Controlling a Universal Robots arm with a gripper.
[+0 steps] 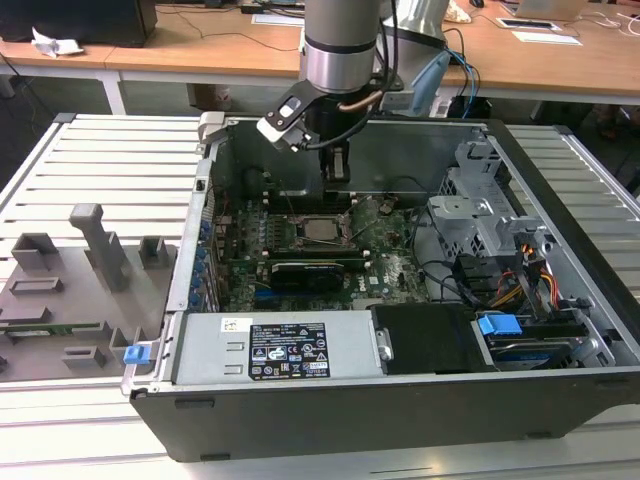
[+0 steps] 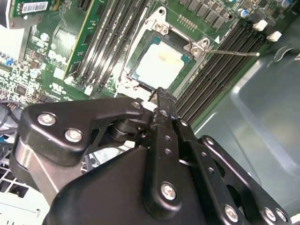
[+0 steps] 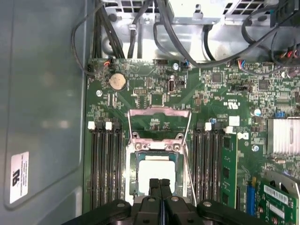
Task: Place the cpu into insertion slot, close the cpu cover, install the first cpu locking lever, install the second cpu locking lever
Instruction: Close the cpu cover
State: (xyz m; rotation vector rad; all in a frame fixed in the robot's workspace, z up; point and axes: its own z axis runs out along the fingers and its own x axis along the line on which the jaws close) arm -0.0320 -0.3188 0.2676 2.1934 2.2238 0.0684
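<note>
Above the seated cpu (image 3: 157, 168), the fingers (image 3: 154, 188) hang pressed together.

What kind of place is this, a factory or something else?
Probably a robotics lab or test workshop, not a factory line: an open computer case lies on a slatted metal table under a robot arm, with wooden office desks behind.
</note>
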